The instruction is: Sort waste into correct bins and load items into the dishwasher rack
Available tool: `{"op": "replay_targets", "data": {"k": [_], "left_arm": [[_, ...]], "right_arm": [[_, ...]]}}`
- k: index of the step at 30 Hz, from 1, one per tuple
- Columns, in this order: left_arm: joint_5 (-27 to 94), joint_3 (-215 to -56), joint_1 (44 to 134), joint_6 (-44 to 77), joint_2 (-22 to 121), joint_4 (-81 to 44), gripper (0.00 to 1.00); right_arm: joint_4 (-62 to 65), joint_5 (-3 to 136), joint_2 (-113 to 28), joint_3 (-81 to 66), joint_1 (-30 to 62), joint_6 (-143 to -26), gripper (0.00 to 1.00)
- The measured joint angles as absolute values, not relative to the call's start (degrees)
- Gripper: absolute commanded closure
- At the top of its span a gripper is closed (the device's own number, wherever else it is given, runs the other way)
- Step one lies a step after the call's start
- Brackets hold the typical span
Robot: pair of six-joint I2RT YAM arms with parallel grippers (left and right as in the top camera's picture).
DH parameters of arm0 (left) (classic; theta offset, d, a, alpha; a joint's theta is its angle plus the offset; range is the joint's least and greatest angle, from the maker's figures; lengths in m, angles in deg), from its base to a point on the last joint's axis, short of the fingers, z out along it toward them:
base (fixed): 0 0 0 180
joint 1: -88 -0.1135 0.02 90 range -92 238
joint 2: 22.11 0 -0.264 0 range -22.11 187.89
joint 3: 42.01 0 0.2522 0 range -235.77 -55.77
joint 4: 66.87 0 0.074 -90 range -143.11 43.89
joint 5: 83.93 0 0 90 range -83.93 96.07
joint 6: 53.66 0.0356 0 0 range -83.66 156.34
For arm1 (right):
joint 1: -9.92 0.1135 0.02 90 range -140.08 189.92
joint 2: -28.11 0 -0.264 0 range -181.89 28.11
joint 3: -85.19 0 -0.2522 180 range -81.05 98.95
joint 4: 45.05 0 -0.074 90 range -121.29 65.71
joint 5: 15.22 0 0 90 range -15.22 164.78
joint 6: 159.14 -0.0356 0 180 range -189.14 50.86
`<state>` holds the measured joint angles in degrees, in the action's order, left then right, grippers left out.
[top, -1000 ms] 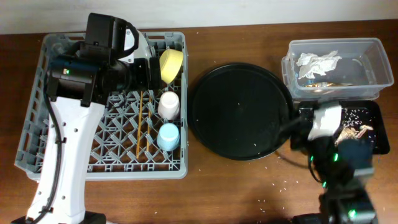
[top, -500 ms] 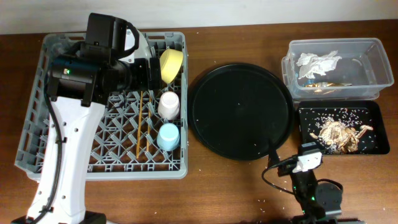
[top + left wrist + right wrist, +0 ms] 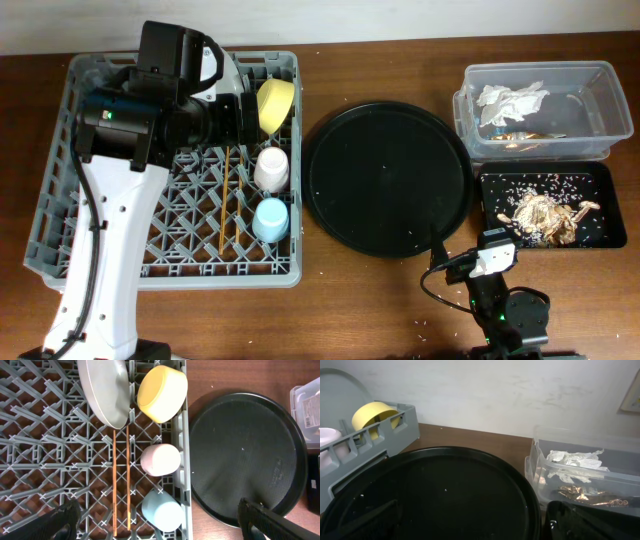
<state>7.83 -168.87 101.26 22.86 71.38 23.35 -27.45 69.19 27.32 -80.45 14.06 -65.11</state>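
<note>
The grey dishwasher rack (image 3: 60, 200) holds the yellow bowl (image 3: 275, 103), pink cup (image 3: 271, 169), light-blue cup (image 3: 270, 220) and chopsticks (image 3: 232, 200). In the left wrist view the grey-white plate (image 3: 102, 390) stands on edge beside the bowl (image 3: 161, 392), above the pink cup (image 3: 160, 459), blue cup (image 3: 161, 510) and chopsticks (image 3: 121, 480). My left gripper (image 3: 157, 520) hangs open and empty over the rack. White napkins (image 3: 512, 100) lie in the clear tub (image 3: 600, 75). Food scraps (image 3: 540, 213) lie in the black rectangular tray (image 3: 600, 175). My right gripper (image 3: 462, 262) is open and empty at the table's front edge.
A large round black tray (image 3: 388, 180) lies between the rack and the bins, with a few crumbs on it; it fills the lower left of the right wrist view (image 3: 445, 495). Rice crumbs dot the wood near the right arm's base. A pale wall runs behind the table.
My right arm has pulled back from over the black rectangular tray to the table's front edge, uncovering the food scraps. The left arm has not moved.
</note>
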Motion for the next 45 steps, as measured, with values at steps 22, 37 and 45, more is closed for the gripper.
{"op": "replay_targets", "data": {"k": [22,37,45], "left_arm": [[5.5,-97.1,92.3,27.9,27.4,-37.5,0.01],[3.0,-58.8,85.4,43.7,-19.2,-49.9,0.01],[2.9,-56.7,85.4,45.9,-21.2,-48.5,0.01]], "right_arm": [[-27.4,69.2,27.3,-80.4,14.1,-65.4,0.02],[-27.5,69.2,27.3,-80.4,14.1,-65.5,0.01],[-27.5,69.2,27.3,-80.4,14.1,-65.5,0.02]]}}
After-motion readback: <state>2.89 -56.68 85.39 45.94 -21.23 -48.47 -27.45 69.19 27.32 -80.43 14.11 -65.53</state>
